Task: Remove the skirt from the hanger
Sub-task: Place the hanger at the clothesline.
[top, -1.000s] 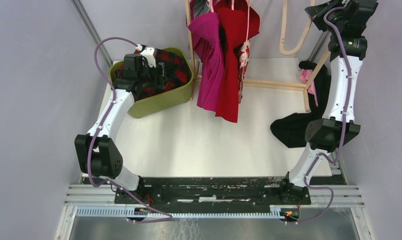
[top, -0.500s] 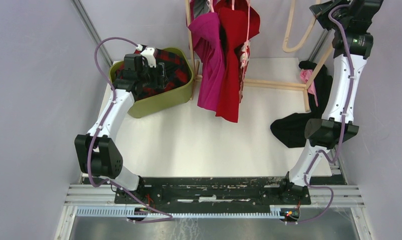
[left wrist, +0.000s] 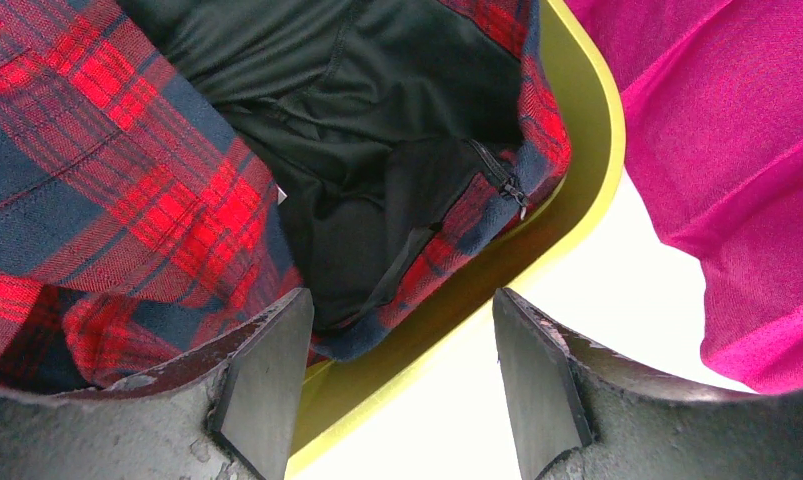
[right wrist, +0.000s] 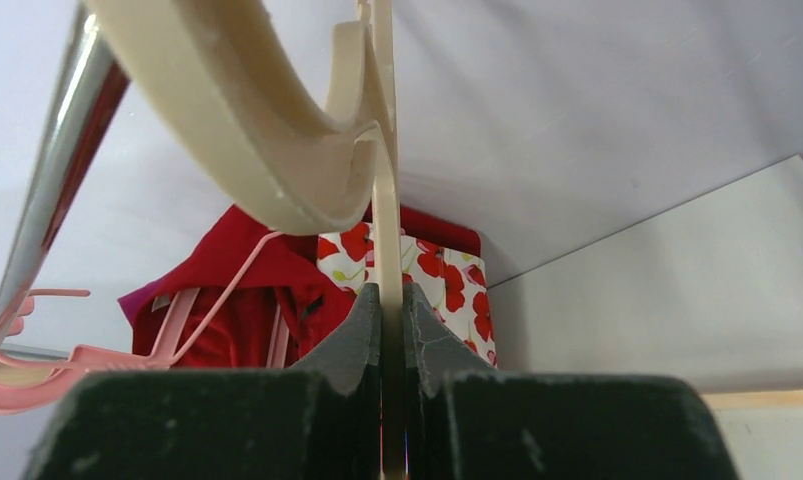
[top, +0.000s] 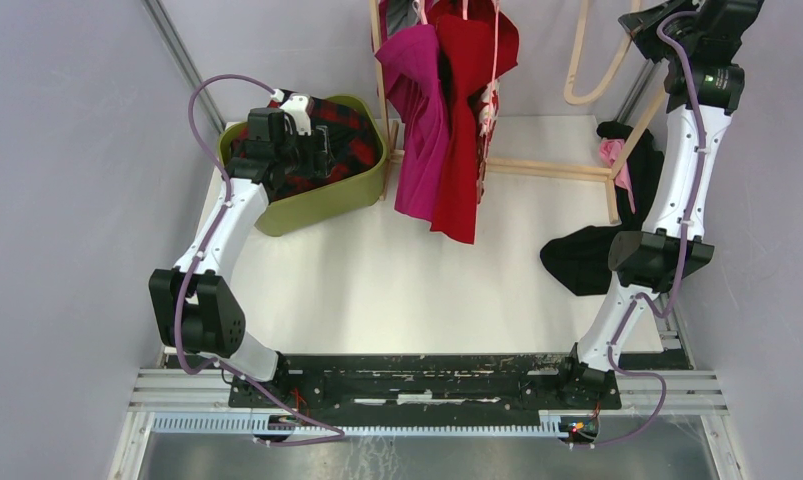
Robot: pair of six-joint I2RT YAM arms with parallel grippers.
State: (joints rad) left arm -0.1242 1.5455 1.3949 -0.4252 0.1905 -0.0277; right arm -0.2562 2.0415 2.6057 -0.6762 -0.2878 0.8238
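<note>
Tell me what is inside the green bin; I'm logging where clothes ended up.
A red-and-navy plaid garment with black lining fills the green bin; the open left gripper hovers over its rim. Anything beneath the garment is covered.

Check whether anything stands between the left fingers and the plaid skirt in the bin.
Nothing visible does. The open left gripper hangs over the plaid skirt, and only the green bin rim runs below the fingers.
</note>
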